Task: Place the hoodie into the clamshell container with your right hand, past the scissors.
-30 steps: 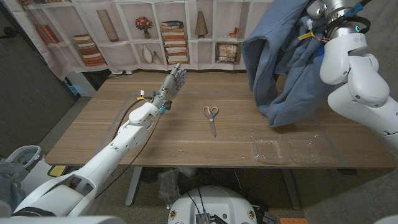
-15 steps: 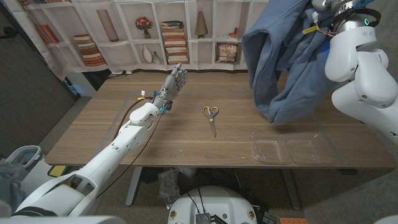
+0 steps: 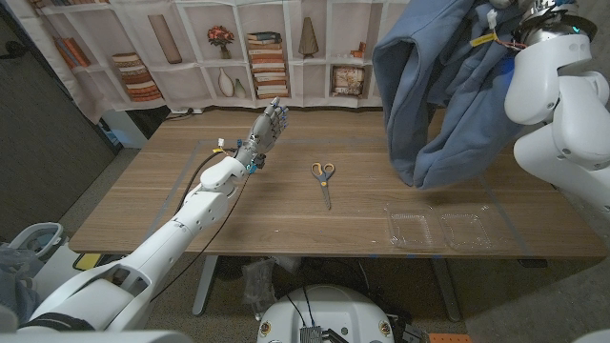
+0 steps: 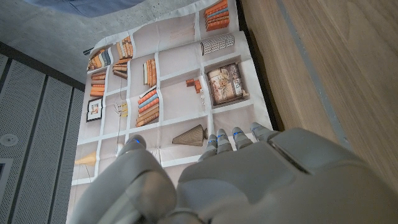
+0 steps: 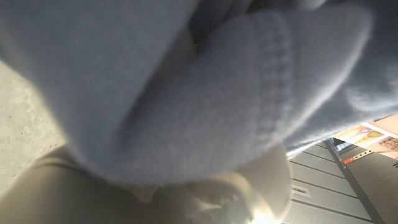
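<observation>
- Head view: my right arm (image 3: 562, 105) rises along the right edge of the frame, and the blue hoodie (image 3: 434, 86) hangs from its top end in the upper right, bunched and draped in folds.
- The hoodie's lowest fold hangs near the wooden table (image 3: 286, 205), toward the far right part of it; I cannot tell whether it touches the wood.
- My right hand is out of the frame in this view. In the right wrist view, blurred blue fabric (image 5: 205, 81) lies right over the pale hand (image 5: 186, 186), so I seem to be gripping the hoodie, though the fingers themselves are not clear.
- A clear clamshell container (image 3: 437, 230) lies open on the table in the lower right, just below the hanging hoodie.
- Scissors (image 3: 324, 181) with yellow handles lie at the centre of the frame, to the left of the container and well apart from it.
- My left hand (image 3: 267, 129) is left of centre, holding nothing, fingers straight and close together, pointing toward the bookshelf backdrop (image 3: 191, 48).
</observation>
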